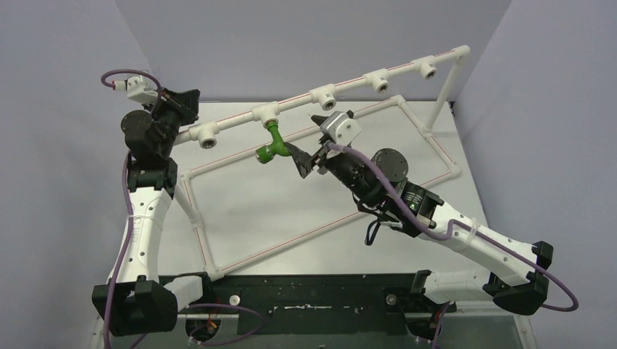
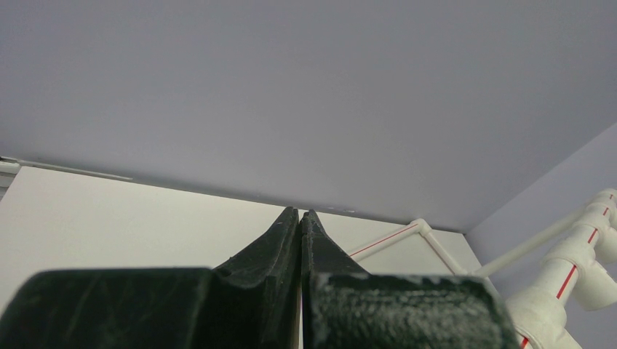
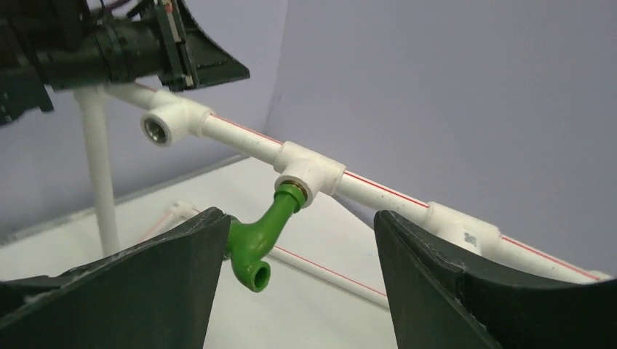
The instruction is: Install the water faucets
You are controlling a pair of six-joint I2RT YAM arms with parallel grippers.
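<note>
From above, a white desk (image 1: 240,211) carries a frame of white plastic pipe, and its raised top rail (image 1: 353,85) holds 5 white tee fittings in a row. A small bright-green plastic faucet with a bent spout (image 1: 271,143) hangs from the 2nd tee from the left (image 1: 264,113), with its spout pointing to the right. The right arm's jaws stand released on either side of the faucet. One black finger (image 1: 300,158) is close against the faucet's side, but I cannot tell whether it touches. The left arm (image 1: 149,134) reaches up to the left end of the rail.

In the left wrist view, the left arm's jaws are clenched, their 2 black fingers (image 2: 276,240) pressed flat together with nothing between them. They point over the desk toward the grey wall, and part of the pipe frame shows at the right.

In the right wrist view, the faucet's metal collar sits in the tee's mouth. Its green body drops toward the left-hand finger (image 3: 145,291), which hides part of it. The other finger (image 3: 473,291) stands well apart.
</note>
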